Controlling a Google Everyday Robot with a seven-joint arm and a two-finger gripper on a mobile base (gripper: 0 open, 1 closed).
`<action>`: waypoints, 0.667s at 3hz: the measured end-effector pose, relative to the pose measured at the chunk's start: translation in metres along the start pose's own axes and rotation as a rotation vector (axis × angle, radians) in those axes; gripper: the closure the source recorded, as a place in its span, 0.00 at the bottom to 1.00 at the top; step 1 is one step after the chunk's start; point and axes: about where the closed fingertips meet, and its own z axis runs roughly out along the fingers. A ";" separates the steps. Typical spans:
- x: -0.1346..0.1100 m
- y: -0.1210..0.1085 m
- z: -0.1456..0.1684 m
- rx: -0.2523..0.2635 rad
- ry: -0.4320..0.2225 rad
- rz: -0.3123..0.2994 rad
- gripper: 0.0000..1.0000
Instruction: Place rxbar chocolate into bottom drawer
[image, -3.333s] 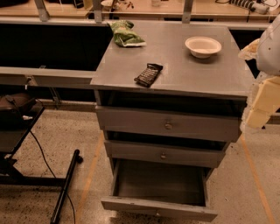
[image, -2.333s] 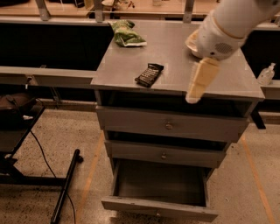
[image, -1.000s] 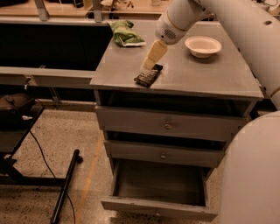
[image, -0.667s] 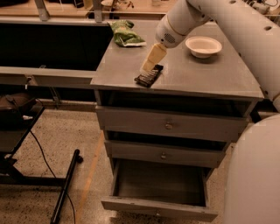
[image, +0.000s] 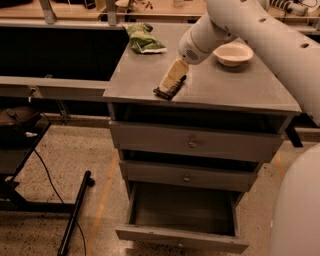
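Gripper: your gripper (image: 173, 79) is low over the worktop (image: 235, 90), right on the rxbar chocolate (image: 163, 93); you cannot tell how wide it is open.
Bar: flat near the front edge, partly hidden by the gripper.
Drawer: the bottom drawer (image: 180, 240) is pulled out.
Around: green snack bag (image: 144, 40) at the back, white bowl (image: 233, 53) on the right, both well apart from the bar.
Change: your gripper has come down a little; the bar has stayed put.

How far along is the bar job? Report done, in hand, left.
Done: the bottom drawer stands pulled open. In hand: the gripper is down at the rxbar chocolate, which lies on the cabinet top, not lifted. Left: grasp it, carry it down, release it in the drawer.
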 end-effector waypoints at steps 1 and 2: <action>0.006 -0.002 0.004 0.013 0.012 0.024 0.00; 0.010 -0.004 0.005 0.025 0.020 0.042 0.00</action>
